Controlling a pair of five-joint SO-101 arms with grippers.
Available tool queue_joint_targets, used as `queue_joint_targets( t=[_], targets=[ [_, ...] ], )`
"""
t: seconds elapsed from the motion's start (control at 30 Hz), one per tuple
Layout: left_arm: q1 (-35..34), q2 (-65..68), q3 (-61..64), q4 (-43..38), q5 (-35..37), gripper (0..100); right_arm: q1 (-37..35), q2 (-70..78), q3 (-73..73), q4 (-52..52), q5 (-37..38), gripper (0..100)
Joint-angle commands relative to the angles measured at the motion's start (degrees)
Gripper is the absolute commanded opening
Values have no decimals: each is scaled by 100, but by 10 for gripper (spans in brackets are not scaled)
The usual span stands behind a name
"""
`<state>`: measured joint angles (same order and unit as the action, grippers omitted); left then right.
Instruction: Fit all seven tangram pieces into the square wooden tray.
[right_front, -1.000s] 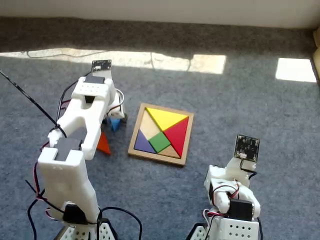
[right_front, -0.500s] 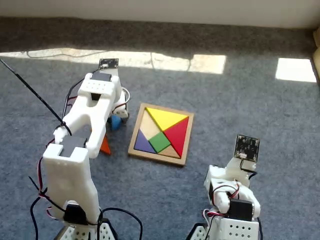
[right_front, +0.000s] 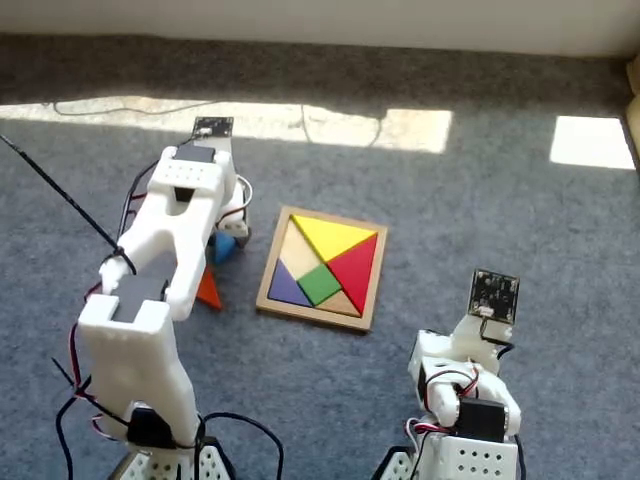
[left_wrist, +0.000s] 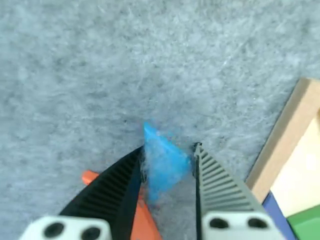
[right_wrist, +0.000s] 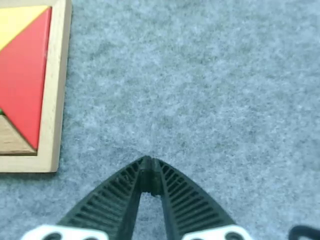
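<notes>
Now the step in hand looks like the pick-up of the blue piece (left_wrist: 162, 165), which sits on the grey carpet (right_front: 480, 190) just beside the tray (right_front: 268, 290), off the side nearest the left arm. The left gripper (left_wrist: 169, 150) stands over it with one ribbed finger pressed to each flank, so the piece is clasped between them. Whether it has left the carpet I cannot tell. The orange piece (right_front: 207, 290) lies loose just beside the blue one, a little farther from the tray, partly under the black finger in the left wrist view.

Inside the tray the yellow piece (right_front: 335, 238), red piece (right_front: 357, 265), green piece (right_front: 320, 284) and purple piece (right_front: 287, 288) are already seated. Two pale patches remain, one along the rim nearest the blue piece and one at the rim nearest the arms' bases. Whether they are bare floor or wood-coloured pieces is hard to say.

The right gripper (right_wrist: 150, 172) hangs over bare carpet off the tray's opposite side, near the red piece's corner, its fingers pinched together on nothing.

Next, I judge, the blue piece must be raised clear of the rim, carried over an open patch, turned until its edges match, and lowered flat. The orange piece would follow.
</notes>
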<state>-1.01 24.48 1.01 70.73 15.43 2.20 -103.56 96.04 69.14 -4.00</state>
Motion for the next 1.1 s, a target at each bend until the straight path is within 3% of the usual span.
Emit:
queue_joint_targets(
  t=[0.0,0.3,0.43,0.63,0.83,1.07],
  targets=[
    [127,-822,233,35,-44,91,48,-57,532,48,-44,12],
    [1305,-1437,444,-9,-35,95,48,-57,532,48,-44,12],
    [1754,-1341,505,-484,-220,95,48,-57,532,48,-44,12],
    [1991,-857,444,-774,-607,97,48,-57,532,48,-44,12],
    [2202,-769,497,-747,-563,224,48,-57,532,48,-44,12],
    [2185,-778,462,-738,-563,236,48,-57,532,48,-44,12]
  ],
)
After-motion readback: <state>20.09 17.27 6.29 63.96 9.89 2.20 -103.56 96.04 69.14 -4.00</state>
